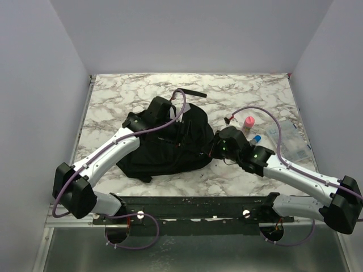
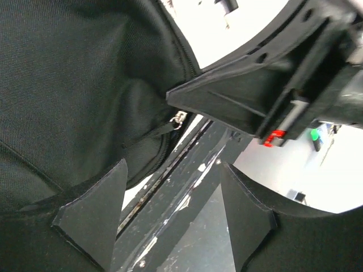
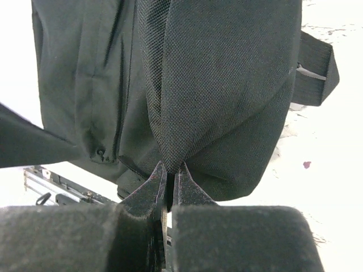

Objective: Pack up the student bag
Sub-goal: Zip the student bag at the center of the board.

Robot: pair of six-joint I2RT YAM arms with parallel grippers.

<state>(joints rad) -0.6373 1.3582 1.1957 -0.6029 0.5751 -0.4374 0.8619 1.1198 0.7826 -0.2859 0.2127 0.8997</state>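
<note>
**A:** So what've we got on the table (image 1: 113, 102)?

**B:** It's a white marble-look top. We see the black bag (image 1: 170, 150) slumped across the middle, a bit nearer the front edge. One strap (image 1: 191, 92) trails out flat toward the back.

**A:** And off to the right?

**B:** There's a small pink thing (image 1: 248, 121) standing upright with a blue-capped item (image 1: 256, 137) just beside it. A clear pouch (image 1: 286, 139) lies flat near the right edge. We can't tell what the two small ones are. All three sit apart from the bag.
</note>
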